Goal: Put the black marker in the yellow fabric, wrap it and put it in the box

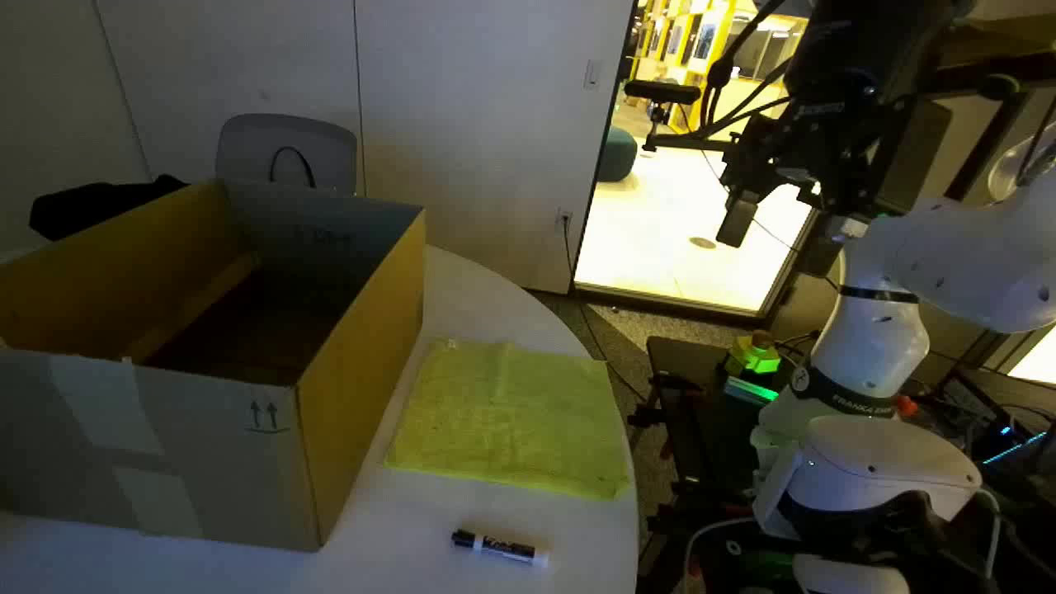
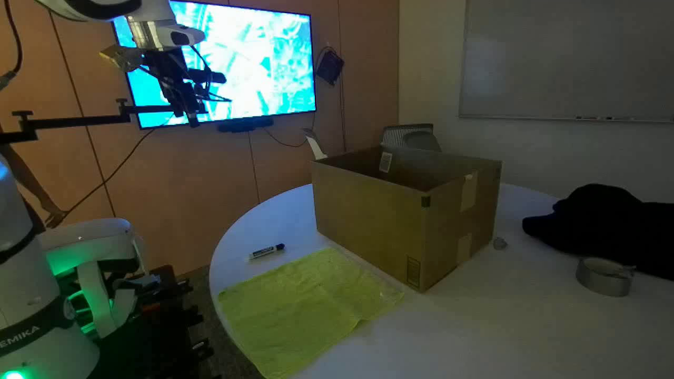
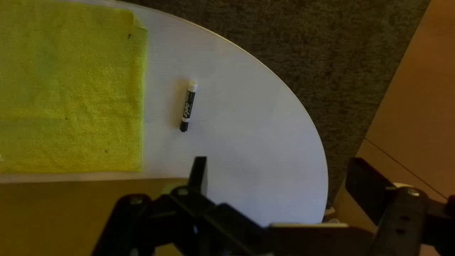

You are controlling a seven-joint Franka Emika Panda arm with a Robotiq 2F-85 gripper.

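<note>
The black marker lies on the white table beside the yellow fabric, apart from it. The marker also shows in an exterior view and in the wrist view. The fabric lies spread flat, also seen in an exterior view and the wrist view. The open cardboard box stands beside the fabric, and also shows in an exterior view. My gripper is open and empty, high above the table; it also shows in an exterior view.
The round white table has a curved edge close to the fabric and marker. A roll of tape and a black cloth item lie beyond the box. A chair stands behind the table. A screen hangs on the wall.
</note>
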